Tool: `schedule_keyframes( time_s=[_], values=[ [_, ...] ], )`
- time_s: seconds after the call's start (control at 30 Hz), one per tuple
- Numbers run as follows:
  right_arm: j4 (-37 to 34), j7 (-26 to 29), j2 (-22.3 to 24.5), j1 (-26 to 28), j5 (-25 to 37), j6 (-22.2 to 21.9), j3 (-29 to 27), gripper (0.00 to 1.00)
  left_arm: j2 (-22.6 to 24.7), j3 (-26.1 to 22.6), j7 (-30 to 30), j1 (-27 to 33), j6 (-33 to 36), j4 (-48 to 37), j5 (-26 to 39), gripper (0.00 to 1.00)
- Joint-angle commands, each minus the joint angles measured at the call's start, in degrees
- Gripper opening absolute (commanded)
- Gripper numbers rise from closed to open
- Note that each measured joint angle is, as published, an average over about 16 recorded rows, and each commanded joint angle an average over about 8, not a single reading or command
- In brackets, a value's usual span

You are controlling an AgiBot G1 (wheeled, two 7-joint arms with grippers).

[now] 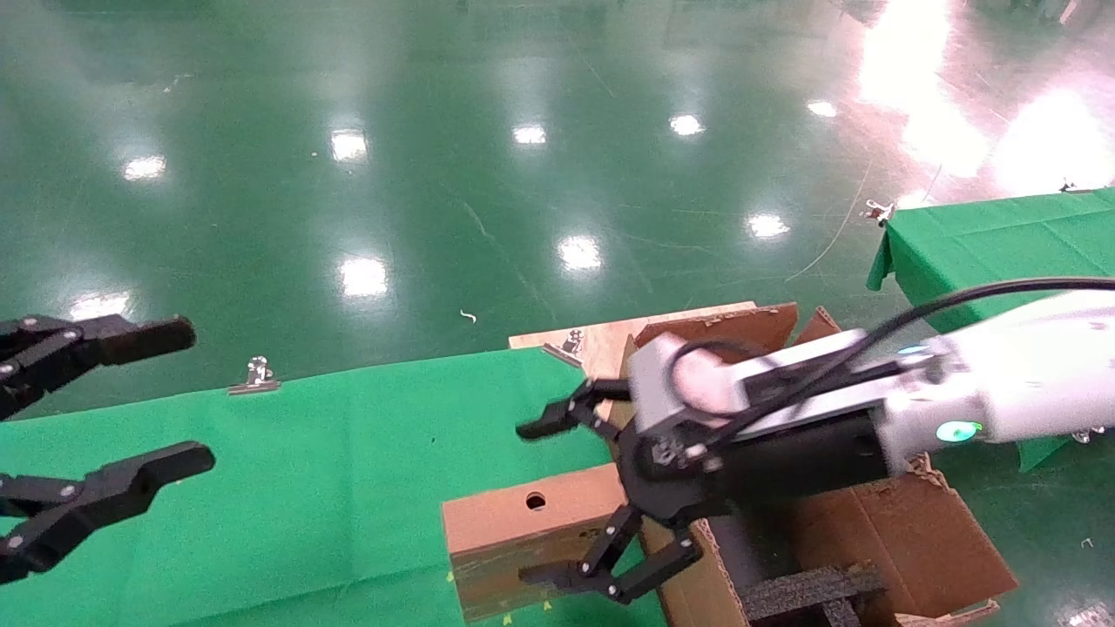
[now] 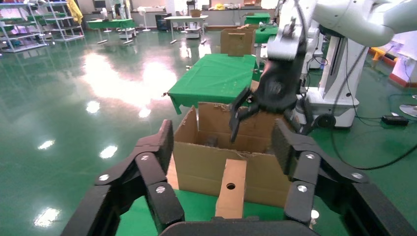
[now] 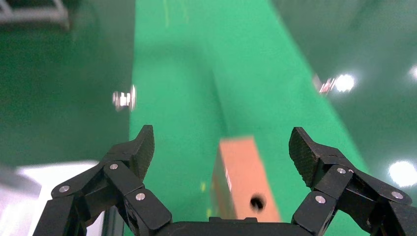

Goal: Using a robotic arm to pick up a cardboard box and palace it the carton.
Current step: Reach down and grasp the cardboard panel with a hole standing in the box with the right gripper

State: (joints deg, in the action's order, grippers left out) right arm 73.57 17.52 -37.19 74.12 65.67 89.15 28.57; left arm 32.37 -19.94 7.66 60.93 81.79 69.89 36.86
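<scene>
Box (image 1: 523,522) sits below the right gripper (image 1: 557,505), jaws spread wide, probably not touching it; carton (image 1: 915,531) to the right; left gripper (image 1: 165,401) parked, released.

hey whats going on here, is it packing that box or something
The right gripper hangs open above the small cardboard box, not gripping it. The box lies on the green table right beside the big open carton. The left gripper waits open at the table's other end. Nothing has been packed yet.
</scene>
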Motion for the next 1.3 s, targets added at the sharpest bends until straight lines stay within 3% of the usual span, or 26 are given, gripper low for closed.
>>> schedule_keyframes(
  time_s=[0.03, 0.37, 0.73, 0.77, 0.9, 0.93, 1.0, 1.03, 1.2, 1.3],
  values=[
    [-0.24, 1.11, -0.99, 2.28, 4.01, 0.76, 2.25, 1.00, 0.00, 0.00, 0.00, 0.00, 0.00, 0.00, 0.00, 0.00],
    [-4.03, 0.13, -8.78, 10.18, 17.92, 0.56, 12.84, 1.00, 0.00, 0.00, 0.00, 0.00, 0.00, 0.00, 0.00, 0.00],
    [-8.54, -3.33, -15.42, 16.19, 26.56, 1.15, 21.63, 1.00, 0.00, 0.00, 0.00, 0.00, 0.00, 0.00, 0.00, 0.01],
    [-8.75, -3.55, -15.77, 16.59, 26.95, 1.17, 22.42, 1.00, 0.00, 0.00, 0.00, 0.00, 0.00, 0.00, 0.00, 0.09],
    [-9.42, -4.35, -16.82, 17.82, 28.03, 1.11, 25.16, 1.00, 0.00, 0.00, 0.00, 0.00, 0.00, 0.00, 0.00, 0.59],
    [-9.53, -4.47, -16.98, 17.99, 28.16, 1.10, 25.60, 0.97, 0.00, 0.00, 0.00, 0.00, 0.00, 0.00, 0.00, 0.71],
    [-9.85, -4.67, -17.35, 18.45, 28.46, 1.04, 26.59, 0.73, 0.00, 0.00, 0.00, 0.00, -0.01, 0.00, 0.00, 0.95],
    [-9.97, -4.74, -17.49, 18.63, 28.58, 1.01, 26.96, 0.61, 0.00, 0.00, 0.00, -0.01, -0.01, -0.01, 0.00, 1.00],
    [-10.36, -4.80, -17.88, 19.21, 28.91, 0.89, 27.90, 0.01, -0.01, 0.00, 0.00, -0.02, -0.02, -0.02, 0.00, 1.00],
    [-10.29, -4.80, -17.80, 19.13, 28.84, 0.88, 27.75, 0.00, -0.01, 0.00, 0.00, -0.02, -0.02, -0.02, 0.00, 1.00]
  ],
)
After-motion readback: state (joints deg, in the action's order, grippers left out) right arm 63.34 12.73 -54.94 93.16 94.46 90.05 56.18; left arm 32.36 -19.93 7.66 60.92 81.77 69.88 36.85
